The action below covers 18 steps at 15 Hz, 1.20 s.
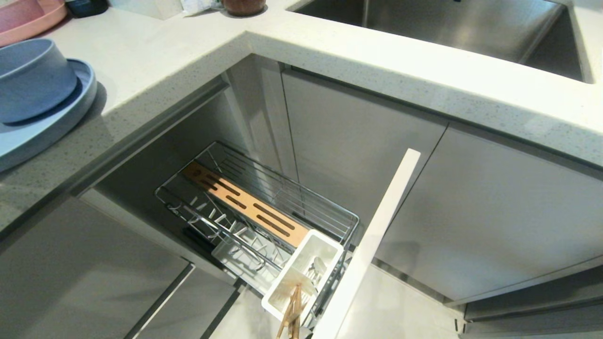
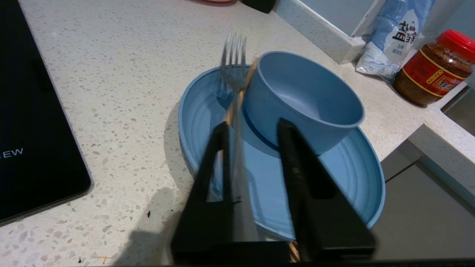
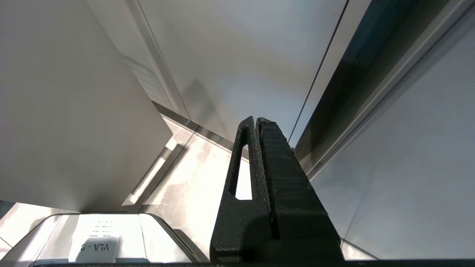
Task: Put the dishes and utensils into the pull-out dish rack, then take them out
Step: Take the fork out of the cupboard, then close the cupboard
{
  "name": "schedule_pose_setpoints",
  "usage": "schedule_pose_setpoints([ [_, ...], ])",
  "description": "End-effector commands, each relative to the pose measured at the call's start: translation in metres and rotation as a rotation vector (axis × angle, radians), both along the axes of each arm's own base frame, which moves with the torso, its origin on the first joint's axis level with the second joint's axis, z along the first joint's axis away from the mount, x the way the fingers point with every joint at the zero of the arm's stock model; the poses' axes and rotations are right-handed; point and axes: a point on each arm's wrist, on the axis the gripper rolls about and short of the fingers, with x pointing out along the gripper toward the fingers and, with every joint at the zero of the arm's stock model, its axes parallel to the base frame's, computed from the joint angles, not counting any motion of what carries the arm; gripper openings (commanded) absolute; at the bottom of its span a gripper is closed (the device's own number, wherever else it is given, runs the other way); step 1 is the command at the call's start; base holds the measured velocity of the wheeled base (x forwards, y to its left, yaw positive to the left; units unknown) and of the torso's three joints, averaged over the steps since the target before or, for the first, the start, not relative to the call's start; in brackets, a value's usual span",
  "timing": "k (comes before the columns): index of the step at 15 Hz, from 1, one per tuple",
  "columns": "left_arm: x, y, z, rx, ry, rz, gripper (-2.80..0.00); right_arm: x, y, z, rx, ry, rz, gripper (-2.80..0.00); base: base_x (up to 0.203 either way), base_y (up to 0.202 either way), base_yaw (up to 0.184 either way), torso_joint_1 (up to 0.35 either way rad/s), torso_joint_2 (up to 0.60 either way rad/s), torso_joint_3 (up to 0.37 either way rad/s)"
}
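Left wrist view: left gripper (image 2: 252, 128) over the wide light-blue matte plate (image 2: 345, 178), jaws parted with the silver metal fork (image 2: 233, 66) loose between them above one light-wood chopstick (image 2: 241, 94), likely being released beside the round light-blue bowl (image 2: 304, 96); chrome wire pull-out dish rack (image 1: 282, 193) stands open; right gripper (image 3: 256, 120) clenched, empty, parked by cabinets

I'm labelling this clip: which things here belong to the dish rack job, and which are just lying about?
Job in hand: plate, bowl, fork, chopsticks, dish rack, left end effector.

Lying about: bag, jar, cooktop, pink plate, sink.
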Motion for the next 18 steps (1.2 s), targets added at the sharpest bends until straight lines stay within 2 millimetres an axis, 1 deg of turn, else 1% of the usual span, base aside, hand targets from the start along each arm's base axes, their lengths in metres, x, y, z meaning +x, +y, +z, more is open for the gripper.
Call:
schedule_pose_setpoints([
  [1, 0.001, 0.0, 0.0, -0.001, 0.002, -0.009, 0.0, 0.0, 0.0, 0.0, 0.001, -0.001, 0.0, -2.8, 0.0, 0.0, 0.0, 0.0, 0.0, 0.0],
  [5, 0.001, 0.0, 0.0, 0.001, 0.002, -0.01, 0.0, 0.0, 0.0, 0.0, 0.0, -0.002, 0.0, -2.8, 0.0, 0.0, 0.0, 0.0, 0.0, 0.0],
  [8, -0.001, 0.0, 0.004, 0.004, -0.014, -0.007, 0.0, 0.0, 0.0, 0.0, 0.0, -0.002, 0.0, -2.8, 0.0, 0.0, 0.0, 0.0, 0.0, 0.0],
  [10, -0.005, -0.001, 0.015, 0.012, -0.051, -0.004, 0.0, 0.0, 0.0, 0.0, 0.0, -0.002, 0.0, -2.8, 0.0, 0.0, 0.0, 0.0, 0.0, 0.0],
  [12, -0.01, -0.002, 0.034, 0.042, -0.103, 0.005, 0.0, 0.0, 0.0, 0.0, 0.0, -0.001, 0.0, -2.8, 0.0, 0.0, 0.0, 0.0, 0.0, 0.0],
  [13, -0.012, -0.002, 0.042, 0.061, -0.122, 0.013, -2.8, 0.0, 0.0, 0.0, 0.001, -0.002, 0.0, -2.8, 0.0, 0.0, 0.0, 0.0, 0.0, 0.0],
  [14, -0.013, -0.002, 0.049, 0.069, -0.137, 0.014, -2.8, 0.0, 0.0, 0.0, 0.0, -0.002, 0.0, -2.8, 0.0, 0.0, 0.0, 0.0, 0.0, 0.0],
  [15, -0.016, -0.003, 0.06, 0.076, -0.171, 0.014, -2.8, 0.0, 0.0, 0.0, 0.0, -0.002, 0.0, -2.8, 0.0, 0.0, 0.0, 0.0, 0.0, 0.0],
  [18, -0.02, -0.004, 0.102, 0.087, -0.261, 0.005, -2.8, 0.0, 0.0, 0.0, 0.0, -0.002, 0.0, -2.8, 0.0, 0.0, 0.0, 0.0, 0.0, 0.0],
])
